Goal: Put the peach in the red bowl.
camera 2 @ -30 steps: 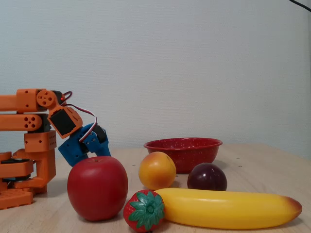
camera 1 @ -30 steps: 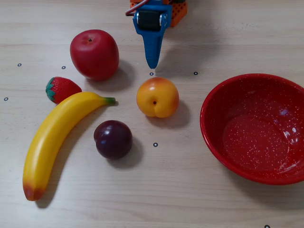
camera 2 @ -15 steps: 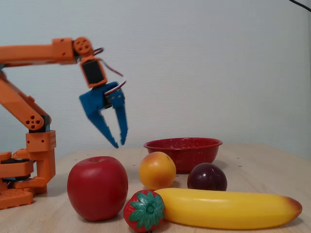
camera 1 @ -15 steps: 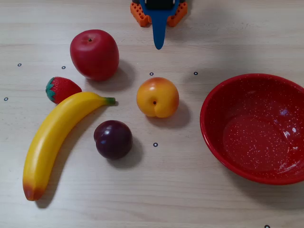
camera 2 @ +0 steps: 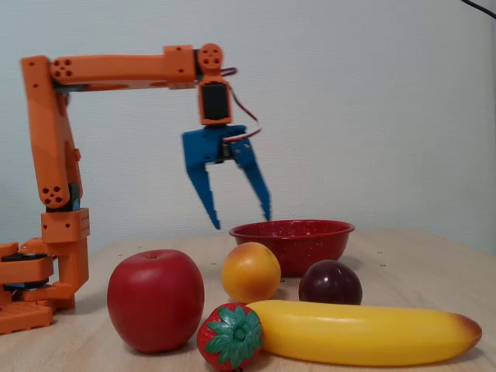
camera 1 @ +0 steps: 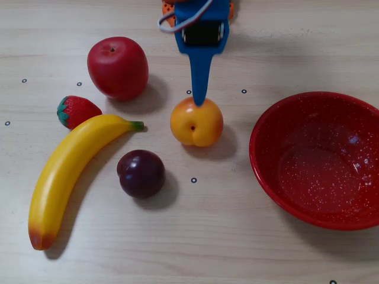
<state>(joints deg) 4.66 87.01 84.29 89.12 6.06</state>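
Observation:
The peach (camera 1: 196,122) is a glossy yellow-orange round fruit in the middle of the table; it also shows in the fixed view (camera 2: 250,272). The red speckled bowl (camera 1: 266,165) sits to its right in the overhead view, empty; in the fixed view it (camera 2: 291,240) stands behind the peach. My blue gripper (camera 2: 241,219) hangs open and empty in the air above the table, fingers spread and pointing down. In the overhead view the gripper (camera 1: 200,97) reaches the peach's far edge.
A red apple (camera 1: 118,67), a strawberry (camera 1: 76,110), a banana (camera 1: 68,171) and a dark plum (camera 1: 141,173) lie left of and below the peach in the overhead view. The orange arm base (camera 2: 46,263) stands at the left of the fixed view.

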